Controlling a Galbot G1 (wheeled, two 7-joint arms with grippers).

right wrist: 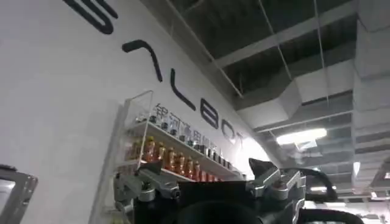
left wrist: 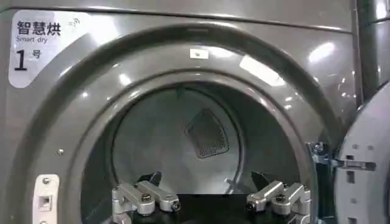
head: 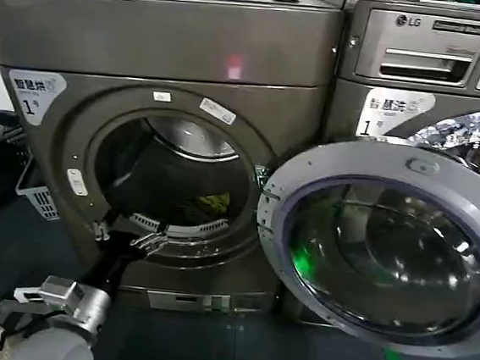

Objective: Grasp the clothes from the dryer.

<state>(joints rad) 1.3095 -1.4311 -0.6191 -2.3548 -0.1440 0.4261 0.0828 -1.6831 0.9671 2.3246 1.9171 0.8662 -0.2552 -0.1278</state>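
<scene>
Dark floor lies below the dryer [head: 164, 45], door [head: 387, 245] swung open.
Left gripper [head: 128, 233], fingers spread and empty, sits at the drum mouth; clothes [head: 210, 204] lie inside.

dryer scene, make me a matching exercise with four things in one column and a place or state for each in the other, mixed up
Things:
1. clothes
2. dryer door
3. left gripper
4. right gripper

Places or states:
A. swung wide open, to the right of the porthole
B. open, at the lower left rim of the drum mouth
C. lying inside the drum, towards its bottom
D. open, pointing up at a wall shelf and the ceiling

Pairs: 1-C, 2-A, 3-B, 4-D
</scene>
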